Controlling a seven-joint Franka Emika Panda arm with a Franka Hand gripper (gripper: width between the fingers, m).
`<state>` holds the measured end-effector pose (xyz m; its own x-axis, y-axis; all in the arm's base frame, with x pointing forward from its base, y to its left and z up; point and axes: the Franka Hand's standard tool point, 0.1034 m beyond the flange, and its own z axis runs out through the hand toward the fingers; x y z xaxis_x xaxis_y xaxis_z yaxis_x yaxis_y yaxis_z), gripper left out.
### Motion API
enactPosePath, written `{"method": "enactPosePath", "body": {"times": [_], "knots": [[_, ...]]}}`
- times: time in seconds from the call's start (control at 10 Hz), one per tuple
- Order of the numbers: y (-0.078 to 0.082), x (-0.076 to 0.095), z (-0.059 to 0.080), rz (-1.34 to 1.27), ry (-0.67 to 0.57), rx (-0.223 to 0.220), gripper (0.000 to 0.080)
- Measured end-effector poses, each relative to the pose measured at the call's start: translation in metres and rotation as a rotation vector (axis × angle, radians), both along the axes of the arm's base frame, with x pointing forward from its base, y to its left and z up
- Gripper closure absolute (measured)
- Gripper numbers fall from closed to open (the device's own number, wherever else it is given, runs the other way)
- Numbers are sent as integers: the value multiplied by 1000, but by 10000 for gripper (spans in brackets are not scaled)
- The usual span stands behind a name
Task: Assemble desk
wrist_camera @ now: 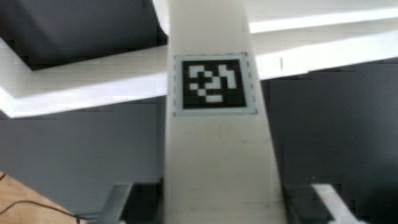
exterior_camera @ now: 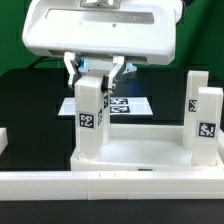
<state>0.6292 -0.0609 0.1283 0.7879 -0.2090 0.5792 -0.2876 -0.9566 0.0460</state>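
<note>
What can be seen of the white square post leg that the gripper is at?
The white square post leg looks like smooth plastic and stands upright on the large white rectangular desk slab, near its corner on the exterior view's left. A black-and-white tag sits on its facing side. The gripper straddles its top, one finger on each side; the fingers press on it.

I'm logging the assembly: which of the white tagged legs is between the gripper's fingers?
The leg on the exterior view's left, upright on the desk slab; the gripper straddles its top. The two legs on the exterior view's right stand free.
</note>
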Motion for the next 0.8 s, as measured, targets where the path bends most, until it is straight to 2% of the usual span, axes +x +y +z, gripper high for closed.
{"method": "enactPosePath", "body": {"times": [0.1,0.3,0.5,0.6,0.7,0.8], "knots": [[-2,2,0,5,-28,-18,508],[-3,2,0,5,-27,-20,508],[-3,2,0,6,-26,-21,259],[-3,2,0,7,-26,-22,259],[-3,2,0,8,-26,-22,172],[-3,1,0,9,-25,-23,157]]}}
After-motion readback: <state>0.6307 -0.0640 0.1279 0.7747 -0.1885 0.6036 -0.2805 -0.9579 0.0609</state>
